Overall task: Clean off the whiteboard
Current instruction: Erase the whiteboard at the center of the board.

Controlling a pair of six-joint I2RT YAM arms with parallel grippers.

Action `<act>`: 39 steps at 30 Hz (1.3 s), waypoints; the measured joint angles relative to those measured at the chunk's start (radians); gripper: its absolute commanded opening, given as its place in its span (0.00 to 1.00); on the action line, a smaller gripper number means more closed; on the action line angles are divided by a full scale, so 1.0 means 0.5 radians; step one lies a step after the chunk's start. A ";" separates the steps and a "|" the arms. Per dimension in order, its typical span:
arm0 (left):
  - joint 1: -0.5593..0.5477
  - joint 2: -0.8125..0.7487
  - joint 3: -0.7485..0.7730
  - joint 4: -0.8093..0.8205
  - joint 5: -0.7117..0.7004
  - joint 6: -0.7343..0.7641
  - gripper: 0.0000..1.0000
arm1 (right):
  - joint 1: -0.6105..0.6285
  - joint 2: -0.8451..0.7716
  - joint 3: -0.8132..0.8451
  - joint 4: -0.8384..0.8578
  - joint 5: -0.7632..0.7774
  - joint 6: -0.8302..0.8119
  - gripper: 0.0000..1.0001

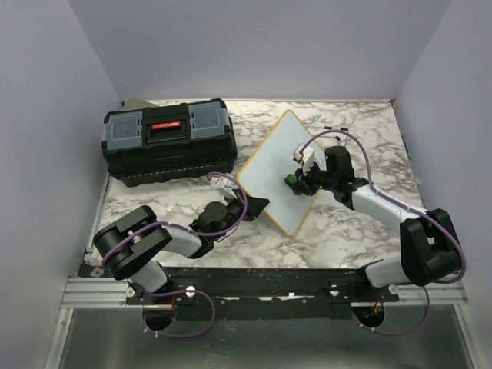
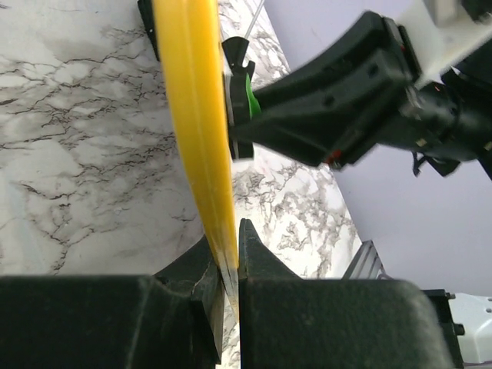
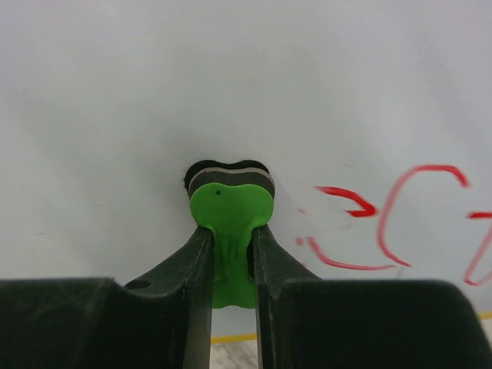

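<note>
Low in the centre of the top view, the whiteboard's [image 1: 280, 163] yellow frame is being pinched along its lower-left edge by the left gripper [image 1: 257, 206], whose jaws are almost fully closed on it. The board is being held tilted at the middle of the frame, over the marble table [image 1: 346, 231]. A green eraser [image 3: 231, 209] is being clamped by the right gripper [image 3: 231, 238] and held against the white face, just left of red handwriting [image 3: 361, 201]. A black toolbox [image 1: 171, 142] is being shown at upper left, apart from the board.
</note>
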 measured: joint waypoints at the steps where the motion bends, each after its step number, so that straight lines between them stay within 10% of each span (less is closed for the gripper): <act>1: 0.001 0.000 0.000 -0.006 -0.004 0.011 0.00 | 0.056 -0.040 -0.023 -0.027 -0.029 -0.034 0.01; 39: -0.002 -0.005 -0.014 -0.008 0.011 0.050 0.00 | -0.065 0.200 0.225 -0.031 0.116 0.401 0.01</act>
